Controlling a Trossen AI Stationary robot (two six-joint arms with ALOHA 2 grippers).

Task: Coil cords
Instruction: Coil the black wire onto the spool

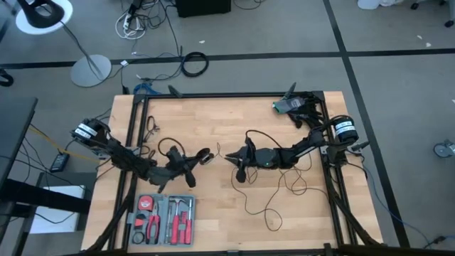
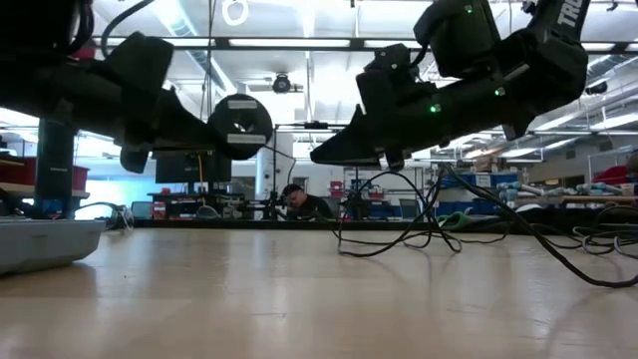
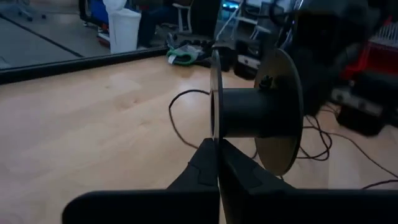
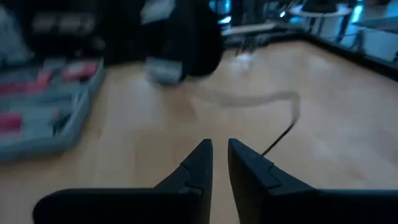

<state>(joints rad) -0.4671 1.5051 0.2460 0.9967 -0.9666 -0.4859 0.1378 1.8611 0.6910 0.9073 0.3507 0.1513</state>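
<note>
- Black cord (image 1: 274, 195) lies in loose loops on the pale wooden bench (image 1: 213, 121), mostly on its right half, with strands trailing toward the near edge; in the low view we see its loops (image 2: 419, 234) resting on the bench top behind the right arm.
- We see the left claw (image 1: 201, 158) near the bench's middle, raised off the surface, its fingers (image 3: 214, 168) pressed together on the thin edge of one flange of a small black spool (image 3: 249, 112).
- From the left wrist view the spool has two round flanges and a dark hub, and a strand of cord (image 3: 180, 118) curves on the bench behind it; we cannot tell whether any cord is wound on the hub.
- Our right claw (image 1: 229, 158) hovers just beside the left one, pointing toward it; its fingers (image 4: 199, 165) stand almost together with a narrow slit between them, and we cannot see anything pinched there.
- A length of cord (image 4: 280, 134) runs on the bench ahead of the right claw.
- At the near-left corner of the bench a grey tool case (image 1: 186, 226) lies open, holding red-handled hand tools (image 1: 178, 226) and a tape measure (image 1: 144, 203).
- In the low view a person (image 2: 297, 202) sits in the room well behind the bench.
</note>
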